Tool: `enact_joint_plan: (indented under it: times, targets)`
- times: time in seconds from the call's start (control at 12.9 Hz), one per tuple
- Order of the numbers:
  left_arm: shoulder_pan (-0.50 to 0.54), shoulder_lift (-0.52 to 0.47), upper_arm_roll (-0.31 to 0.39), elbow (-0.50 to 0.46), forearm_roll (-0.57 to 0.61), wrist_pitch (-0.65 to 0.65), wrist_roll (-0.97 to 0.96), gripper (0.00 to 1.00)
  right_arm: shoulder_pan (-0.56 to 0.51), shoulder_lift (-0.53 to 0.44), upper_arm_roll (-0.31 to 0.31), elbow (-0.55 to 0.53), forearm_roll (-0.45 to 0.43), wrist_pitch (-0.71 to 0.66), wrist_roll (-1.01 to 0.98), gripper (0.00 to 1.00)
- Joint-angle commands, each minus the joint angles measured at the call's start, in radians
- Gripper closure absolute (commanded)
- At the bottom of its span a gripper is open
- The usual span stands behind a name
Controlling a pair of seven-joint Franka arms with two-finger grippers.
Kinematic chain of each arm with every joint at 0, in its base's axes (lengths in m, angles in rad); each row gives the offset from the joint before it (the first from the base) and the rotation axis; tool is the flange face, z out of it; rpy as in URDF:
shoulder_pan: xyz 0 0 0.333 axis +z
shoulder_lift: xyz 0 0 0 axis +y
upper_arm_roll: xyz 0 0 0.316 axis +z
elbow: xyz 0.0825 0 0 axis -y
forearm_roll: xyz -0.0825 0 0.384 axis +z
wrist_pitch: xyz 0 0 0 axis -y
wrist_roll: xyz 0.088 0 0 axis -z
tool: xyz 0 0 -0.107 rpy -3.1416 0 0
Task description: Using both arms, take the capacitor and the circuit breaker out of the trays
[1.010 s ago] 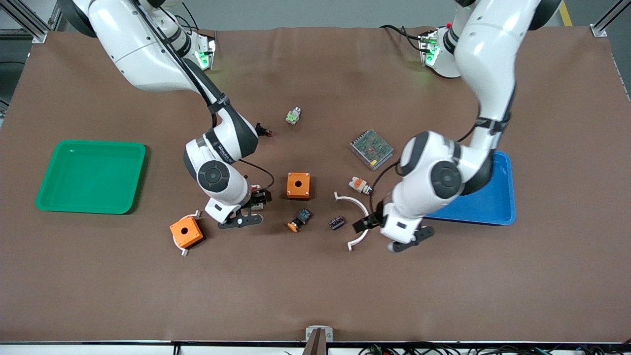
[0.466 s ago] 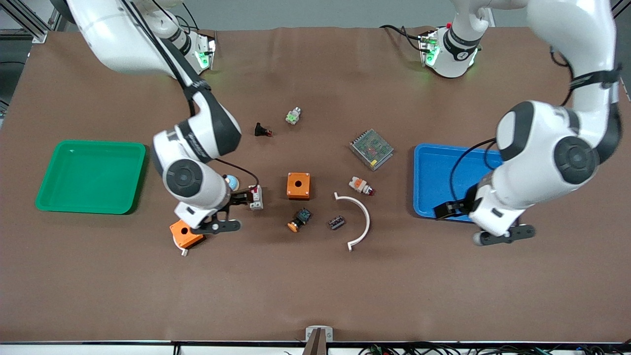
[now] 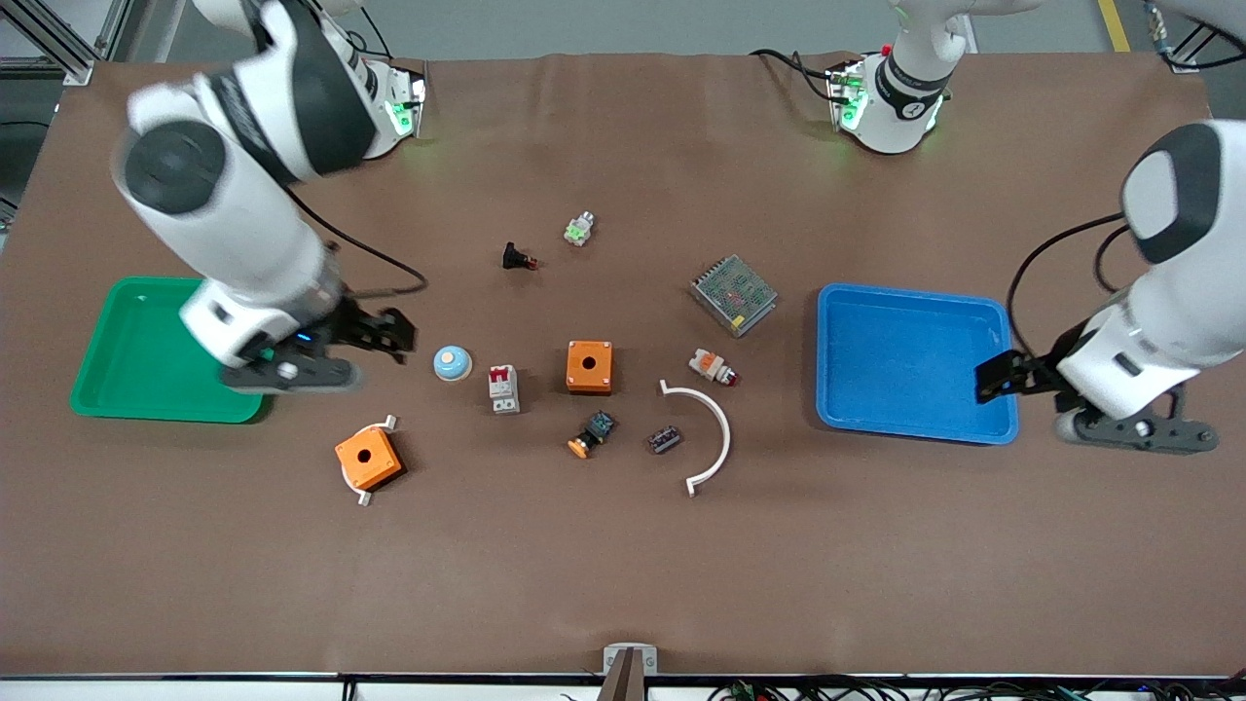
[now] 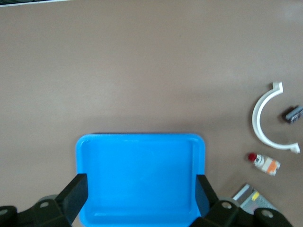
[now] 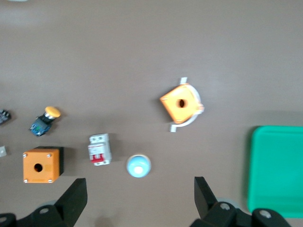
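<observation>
The breaker (image 3: 503, 388), light grey with a red top, lies on the table between a blue dome button and an orange box; it also shows in the right wrist view (image 5: 99, 149). The capacitor (image 3: 664, 439), a tiny dark block, lies beside a white curved piece; it also shows in the left wrist view (image 4: 293, 113). My right gripper (image 3: 384, 333) (image 5: 139, 189) is open and empty, over the table between the green tray and the dome button. My left gripper (image 3: 998, 378) (image 4: 139, 189) is open and empty, over the blue tray's edge at the left arm's end.
Green tray (image 3: 146, 350) at the right arm's end, blue tray (image 3: 910, 360) at the left arm's. Between them: blue dome button (image 3: 452, 362), two orange boxes (image 3: 589, 366) (image 3: 368, 458), orange-capped button (image 3: 592, 431), white curved piece (image 3: 715, 428), white-and-orange part (image 3: 711, 366), metal power supply (image 3: 734, 293).
Both arms have pulled away from the middle toward their trays. The right gripper has moved away from the breaker, which stays on the table. The capacitor has not moved.
</observation>
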Motion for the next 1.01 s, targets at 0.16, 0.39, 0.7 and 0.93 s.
enact_joint_plan:
  times: [0.16,0.39,0.7,0.93]
  targets:
    - [0.047,-0.077,-0.018,0.040,0.112,-0.154,0.064,0.00,-0.171,-0.162,0.005,-0.056,0.007,-0.069,-0.010,0.00]
    - [0.045,-0.080,-0.025,0.057,0.111,-0.167,0.067,0.00,-0.244,-0.203,0.005,-0.065,0.015,-0.115,-0.076,0.00]
    - [0.048,-0.193,-0.049,-0.007,0.106,-0.209,-0.029,0.00,-0.367,-0.255,0.005,-0.132,0.125,-0.103,-0.257,0.00]
    - [0.053,-0.320,-0.051,-0.205,0.057,-0.086,-0.048,0.00,-0.396,-0.326,-0.009,-0.218,0.139,-0.071,-0.341,0.00]
